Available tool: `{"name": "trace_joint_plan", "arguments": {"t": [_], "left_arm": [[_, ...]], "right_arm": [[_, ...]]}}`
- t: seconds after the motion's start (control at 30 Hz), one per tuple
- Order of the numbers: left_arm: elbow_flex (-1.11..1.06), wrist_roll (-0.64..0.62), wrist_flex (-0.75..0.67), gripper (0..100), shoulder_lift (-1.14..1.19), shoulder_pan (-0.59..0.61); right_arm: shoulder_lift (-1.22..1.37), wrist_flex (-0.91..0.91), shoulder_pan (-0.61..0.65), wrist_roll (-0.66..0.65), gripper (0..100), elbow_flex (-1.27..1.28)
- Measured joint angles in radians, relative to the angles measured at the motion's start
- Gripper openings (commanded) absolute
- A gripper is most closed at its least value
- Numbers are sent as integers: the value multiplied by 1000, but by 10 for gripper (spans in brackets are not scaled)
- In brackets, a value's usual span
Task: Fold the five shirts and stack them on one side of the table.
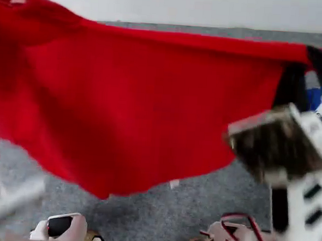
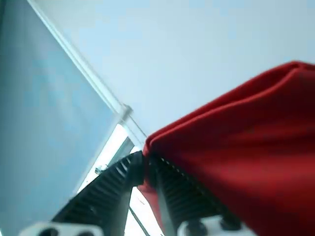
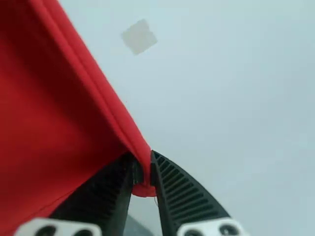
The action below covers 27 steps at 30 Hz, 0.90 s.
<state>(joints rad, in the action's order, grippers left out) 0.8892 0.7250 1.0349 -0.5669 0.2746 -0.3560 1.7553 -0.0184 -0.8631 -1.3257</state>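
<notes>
A red shirt (image 1: 124, 102) hangs stretched wide above the grey table (image 1: 199, 205), held up at two corners. My left gripper (image 2: 146, 164) is shut on one corner of the red shirt (image 2: 246, 147), the cloth pinched between its black ridged fingers (image 2: 118, 182). My right gripper (image 3: 142, 169) is shut on another corner of the red shirt (image 3: 54, 128), whose folded hem runs into the jaws. In the high view the arm at the right (image 1: 290, 145) rises to the shirt's upper right corner. The shirt's lower edge sags toward the table's front.
The arms' bases (image 1: 61, 229) (image 1: 235, 240) stand at the table's front edge. A blue patch (image 1: 314, 97) shows behind the arm at the right. A pale wall and ceiling fill the background in both wrist views.
</notes>
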Motion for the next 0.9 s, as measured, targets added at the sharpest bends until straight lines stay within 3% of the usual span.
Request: {"name": "trace_joint_plan", "arguments": {"t": [0.23, 0.47, 0.57, 0.7, 0.9], "left_arm": [[-25, 78, 213, 15, 5, -3], [-347, 107, 307, 15, 83, 2], [-542, 107, 255, 15, 149, -2], [-766, 107, 71, 15, 272, 2], [-825, 103, -44, 15, 473, -18]], "right_arm": [[-3, 0, -37, -11, 10, 164], [129, -21, 28, -66, 10, 618], [206, -107, 57, -66, 10, 769], [336, -278, 54, -66, 10, 848], [520, -379, 55, -66, 10, 852]]}}
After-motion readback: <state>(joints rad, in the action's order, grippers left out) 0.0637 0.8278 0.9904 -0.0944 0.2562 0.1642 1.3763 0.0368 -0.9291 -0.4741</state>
